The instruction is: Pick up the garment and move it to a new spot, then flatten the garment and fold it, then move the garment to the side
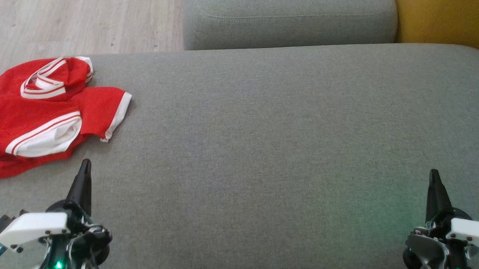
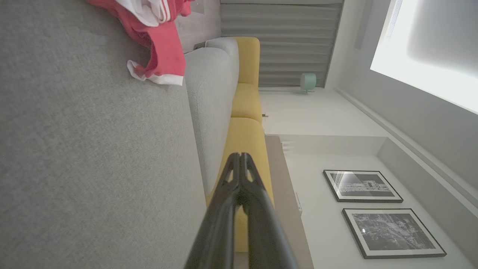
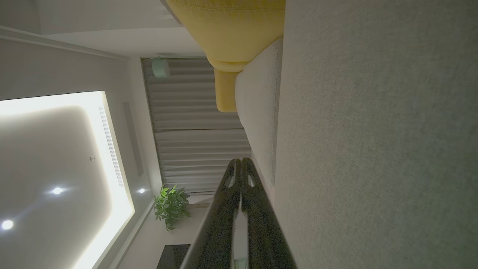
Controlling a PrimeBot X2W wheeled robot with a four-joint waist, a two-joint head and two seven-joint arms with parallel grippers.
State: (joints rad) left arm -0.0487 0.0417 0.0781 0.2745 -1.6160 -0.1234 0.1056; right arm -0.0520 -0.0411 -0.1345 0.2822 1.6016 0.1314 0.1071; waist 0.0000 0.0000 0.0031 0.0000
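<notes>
The garment (image 1: 42, 109) is a red jersey with white trim, lying crumpled at the far left of the grey cushion (image 1: 264, 131). Its sleeve lies at the top of the left wrist view, garment (image 2: 160, 41). My left gripper (image 1: 85, 164) is shut and empty, just below the garment's near edge and apart from it; its fingers meet at the tip in the wrist view, left gripper (image 2: 239, 157). My right gripper (image 1: 434, 173) is shut and empty at the lower right, far from the garment, with its tips together in its own view, right gripper (image 3: 239, 161).
A second grey cushion (image 1: 289, 19) lies behind the first, with a yellow cushion (image 1: 450, 22) at the top right. Wooden floor (image 1: 66, 18) shows beyond the cushion's left rear edge. The wide grey surface runs from the garment to the right gripper.
</notes>
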